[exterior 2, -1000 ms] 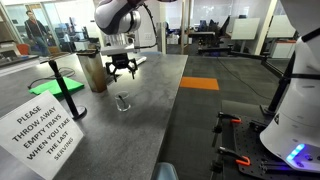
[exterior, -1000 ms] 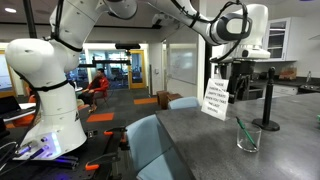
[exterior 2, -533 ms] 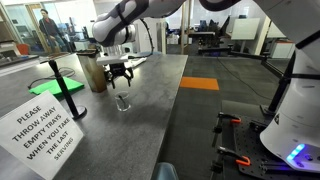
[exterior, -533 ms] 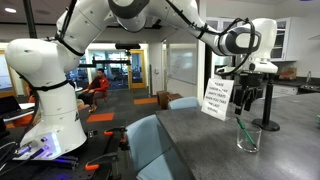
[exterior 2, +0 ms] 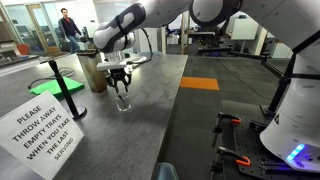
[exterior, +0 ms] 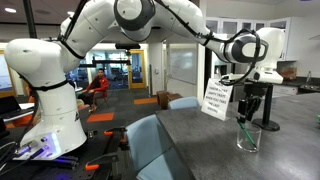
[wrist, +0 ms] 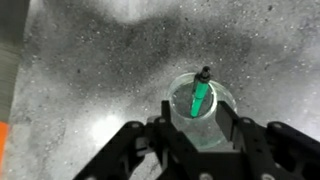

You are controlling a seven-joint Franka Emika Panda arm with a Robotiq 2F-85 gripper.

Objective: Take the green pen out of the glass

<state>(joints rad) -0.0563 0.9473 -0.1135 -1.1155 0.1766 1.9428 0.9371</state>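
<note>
Count of task items: one glass (exterior: 248,140) and one green pen (exterior: 242,129), both on the grey speckled table (exterior: 190,140). We find the pen standing inside the glass, leaning against its wall, with its dark upper end just above the rim. The glass stands upright.

One gripper (exterior: 248,114) is recorded, hanging directly above the glass and pointing down. In the wrist view its two fingers (wrist: 160,128) are partly open, one on each side of the glass (wrist: 222,112), and the pen (wrist: 197,97) lies between them, apart from both. The fingertips have not yet reached the level of the rim. In an exterior view the gripper (exterior 2: 121,88) sits close over the glass (exterior 2: 123,103).

Other items on the table: one printed sign (exterior: 216,100), propped upright near the glass; one black post (exterior: 271,100) on a round base, just beside the glass; one brown upright container (exterior 2: 96,72) behind the gripper. Two blue chairs (exterior: 155,140) stand at the table's edge.
</note>
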